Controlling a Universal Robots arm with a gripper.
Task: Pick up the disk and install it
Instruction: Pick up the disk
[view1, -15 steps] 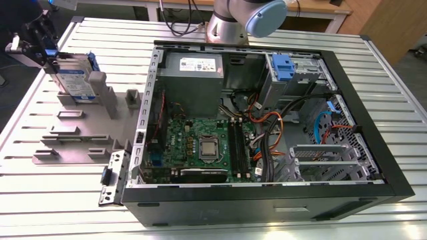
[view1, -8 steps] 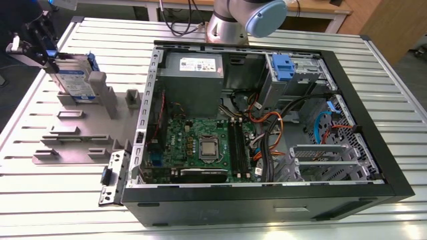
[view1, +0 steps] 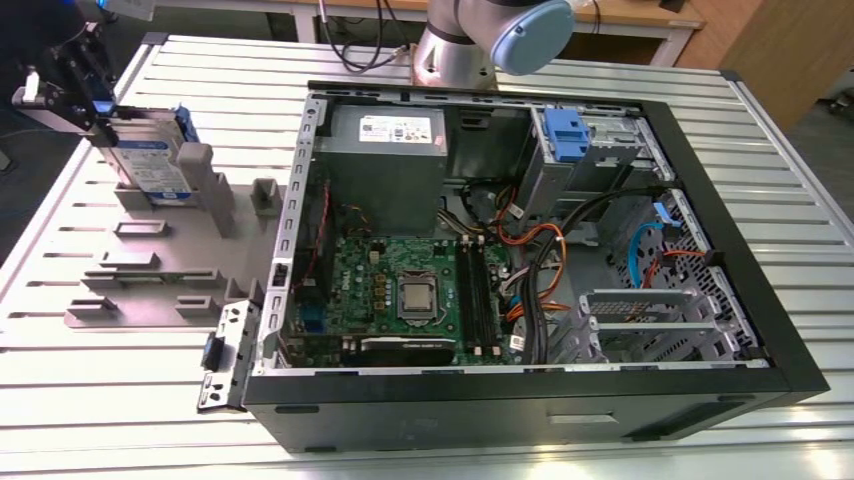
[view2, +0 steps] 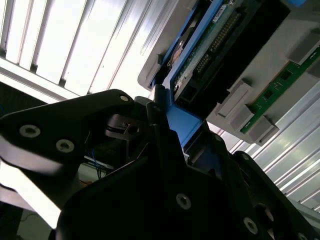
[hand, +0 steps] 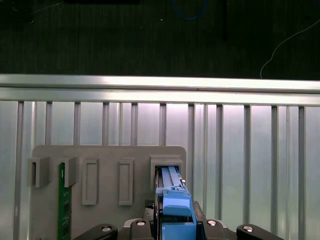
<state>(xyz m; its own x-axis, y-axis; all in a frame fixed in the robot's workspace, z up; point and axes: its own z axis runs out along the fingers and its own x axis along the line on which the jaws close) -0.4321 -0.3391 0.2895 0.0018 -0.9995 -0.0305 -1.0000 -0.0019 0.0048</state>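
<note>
Judged at pick-up. Found gripper (hand: 175, 221) clamped on disk's (hand: 169, 177) rail, disk seated in holder (hand: 100, 152) slot just beneath. Calls for straight, untilted lift.

A slatted aluminium tabletop (view1: 747, 140) spans the scene, its ribs glaring white under bright light. Past its edge in the first wrist view lies dark floor (hand: 100, 35). Pale wooden furniture (view1: 781, 50) stands at the exterior view's far right.
</note>
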